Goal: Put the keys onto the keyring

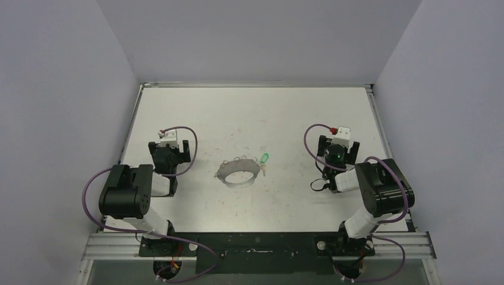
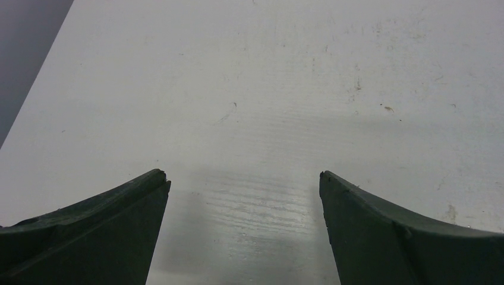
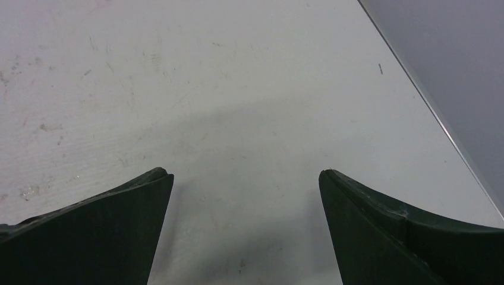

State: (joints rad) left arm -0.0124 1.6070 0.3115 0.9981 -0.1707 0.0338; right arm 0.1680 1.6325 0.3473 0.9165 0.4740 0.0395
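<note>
The keyring [image 1: 238, 173] is a pale loop lying flat at the middle of the white table [image 1: 255, 113], with small bumps along its far edge. The key with the green tag [image 1: 265, 158] lies at the ring's far right edge; I cannot tell whether it is threaded on. The key with the red tag is not in view. My left gripper [image 1: 170, 144] is open and empty, left of the ring. My right gripper [image 1: 339, 143] is open and empty, right of the ring. Both wrist views show only open fingers [image 2: 119, 225] [image 3: 380, 225] over bare table.
Grey walls enclose the table on the left, back and right. A metal edge rail [image 3: 428, 107] runs close to the right of the right gripper. The left table edge [image 2: 35, 83] lies near the left gripper.
</note>
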